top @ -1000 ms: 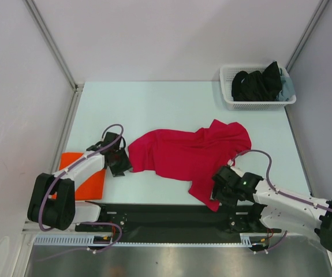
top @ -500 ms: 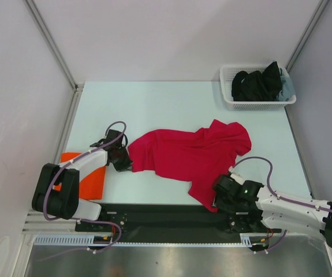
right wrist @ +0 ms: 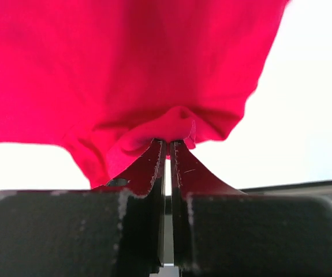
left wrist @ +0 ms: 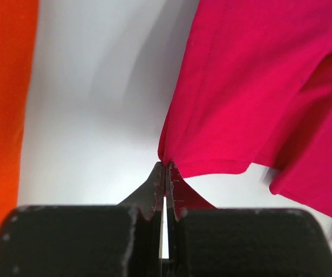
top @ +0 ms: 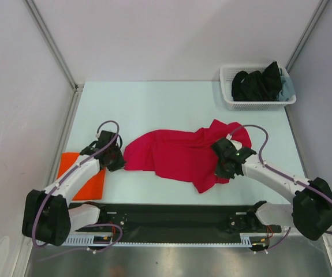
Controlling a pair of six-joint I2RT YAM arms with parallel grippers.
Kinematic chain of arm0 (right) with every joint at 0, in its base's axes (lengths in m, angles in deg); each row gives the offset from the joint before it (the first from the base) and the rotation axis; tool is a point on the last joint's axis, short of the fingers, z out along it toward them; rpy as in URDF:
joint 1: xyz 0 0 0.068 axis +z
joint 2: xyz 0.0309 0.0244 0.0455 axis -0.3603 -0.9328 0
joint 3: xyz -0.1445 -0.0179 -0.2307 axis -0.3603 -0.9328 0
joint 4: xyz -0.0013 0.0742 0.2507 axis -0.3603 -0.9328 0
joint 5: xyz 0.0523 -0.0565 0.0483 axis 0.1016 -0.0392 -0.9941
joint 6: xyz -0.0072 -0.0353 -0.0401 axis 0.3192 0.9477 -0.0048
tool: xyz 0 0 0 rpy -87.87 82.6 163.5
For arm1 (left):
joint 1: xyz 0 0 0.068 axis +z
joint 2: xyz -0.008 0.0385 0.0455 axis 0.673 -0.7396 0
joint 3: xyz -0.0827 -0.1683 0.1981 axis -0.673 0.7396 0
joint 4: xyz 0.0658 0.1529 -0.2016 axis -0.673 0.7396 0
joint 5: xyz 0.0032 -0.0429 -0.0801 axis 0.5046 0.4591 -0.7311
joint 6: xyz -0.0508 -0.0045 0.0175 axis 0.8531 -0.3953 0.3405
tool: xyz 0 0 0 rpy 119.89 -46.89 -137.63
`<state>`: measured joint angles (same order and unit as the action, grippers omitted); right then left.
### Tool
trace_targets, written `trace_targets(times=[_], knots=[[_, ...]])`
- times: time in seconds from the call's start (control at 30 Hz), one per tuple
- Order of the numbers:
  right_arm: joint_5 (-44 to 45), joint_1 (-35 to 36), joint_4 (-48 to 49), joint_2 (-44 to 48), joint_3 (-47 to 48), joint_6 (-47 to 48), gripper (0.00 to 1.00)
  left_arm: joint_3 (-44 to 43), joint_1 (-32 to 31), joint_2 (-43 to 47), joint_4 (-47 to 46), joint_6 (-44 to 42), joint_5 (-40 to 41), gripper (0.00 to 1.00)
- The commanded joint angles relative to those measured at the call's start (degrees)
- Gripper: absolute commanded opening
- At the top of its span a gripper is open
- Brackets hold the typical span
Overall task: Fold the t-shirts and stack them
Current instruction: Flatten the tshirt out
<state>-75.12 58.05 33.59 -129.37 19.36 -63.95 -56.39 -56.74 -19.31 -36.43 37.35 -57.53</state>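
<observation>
In the top view, the crimson t-shirt [top: 174, 157] lay crumpled across the middle of the pale table [top: 154, 107], not yet folded. The orange t-shirt [top: 88, 180] sat flat near the front left corner, partly under the left arm and apart from the red one. The left gripper [top: 121, 164] met the red shirt's left edge, and the right gripper [top: 219, 158] was over its right part, where the cloth bunched up. A white lattice basket [top: 261, 105] stood at the far right corner, holding dark clothes [top: 257, 83].

In the left wrist view, the left gripper [left wrist: 166, 170] was closed tight, with a corner of the crimson t-shirt [left wrist: 258, 86] pinched between its tips – the cloth fanned out from that point to the right. The orange t-shirt [left wrist: 4, 104] filled the left edge, with bare table [left wrist: 90, 115] between the two.

In the right wrist view, the right gripper [right wrist: 168, 144] was clamped on a small gathered fold of the crimson t-shirt [right wrist: 131, 63], which hung across the whole upper frame – the table [right wrist: 304, 115] showed pale beyond it on the right.
</observation>
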Motion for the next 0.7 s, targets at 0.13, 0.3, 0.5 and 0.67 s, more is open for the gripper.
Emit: trace_targets(times=[0.13, 0.3, 0.5, 0.67], knots=[[-0.6, -3.2, -1.7, -0.8, 5.3, 10.9, 0.00, -6.0, 0.2, 5.0, 6.6, -0.9, 2.2, 0.00], [2.9, -10.5, -5.8, 8.7, 16.7, 16.0, 0.00, -18.7, 0.2, 8.9, 11.6, -2.3, 6.0, 0.00], [-6.0, -26.6, 0.0, 9.6, 34.9, 27.6, 0.00, -37.5, 0.3, 6.5, 10.5, -9.9, 9.9, 0.01], [-10.5, -34.7, 5.7, 7.8, 51.6, 32.3, 0.00, -51.4, 0.3, 7.1, 3.2, -16.4, 5.6, 0.00]])
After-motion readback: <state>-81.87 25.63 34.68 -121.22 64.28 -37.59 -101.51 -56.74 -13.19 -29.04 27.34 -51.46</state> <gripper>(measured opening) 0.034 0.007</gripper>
